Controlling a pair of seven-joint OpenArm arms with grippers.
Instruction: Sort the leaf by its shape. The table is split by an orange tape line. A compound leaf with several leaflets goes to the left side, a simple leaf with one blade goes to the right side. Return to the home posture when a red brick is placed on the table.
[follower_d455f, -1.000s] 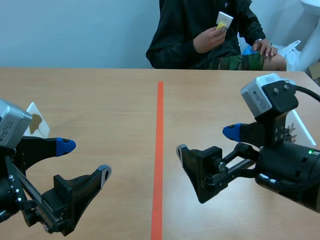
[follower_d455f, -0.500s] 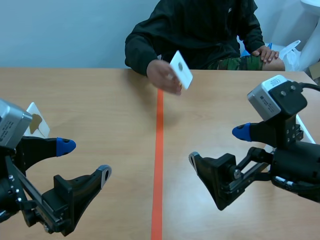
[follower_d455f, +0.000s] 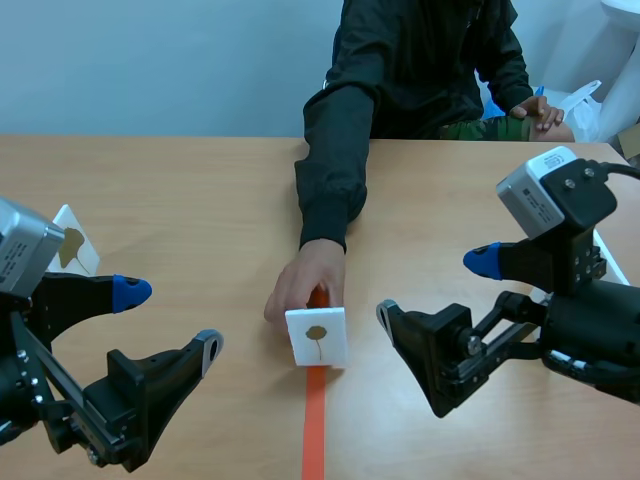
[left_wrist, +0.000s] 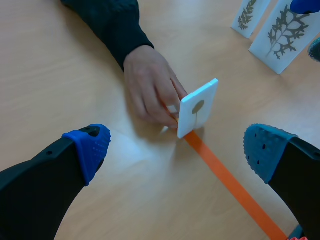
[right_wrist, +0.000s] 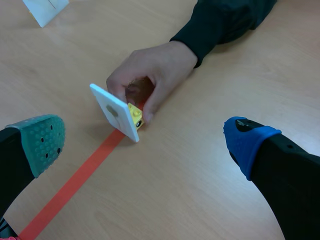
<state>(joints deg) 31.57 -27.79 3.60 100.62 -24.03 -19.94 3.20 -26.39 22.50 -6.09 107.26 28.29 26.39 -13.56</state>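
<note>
Two claws sit low at the near edge of the worktop (follower_d455f: 200, 190), one on each side of the orange tape line (follower_d455f: 314, 430); the left claw (follower_d455f: 170, 320) (left_wrist: 178, 150) is spread wide with nothing in it; the right claw (follower_d455f: 436, 288) (right_wrist: 146, 139) is spread wide too, and holds nothing; between them a small white leaf card (follower_d455f: 317, 337) (left_wrist: 197, 107) (right_wrist: 115, 112) stands up right on the tape line; the leaf on it looks like one small blade on a thin stalk; a person's hand (follower_d455f: 305, 285) (left_wrist: 150, 82) (right_wrist: 150, 67) reaches in from the far side and holds the card from behind; a little yellow block (right_wrist: 135, 115) sits on the back of the card; another card (follower_d455f: 72, 245) stands on the left side, just beyond the left arm; two cards with feathery leaves (left_wrist: 284, 35) stand on the right side by the right arm.
</note>
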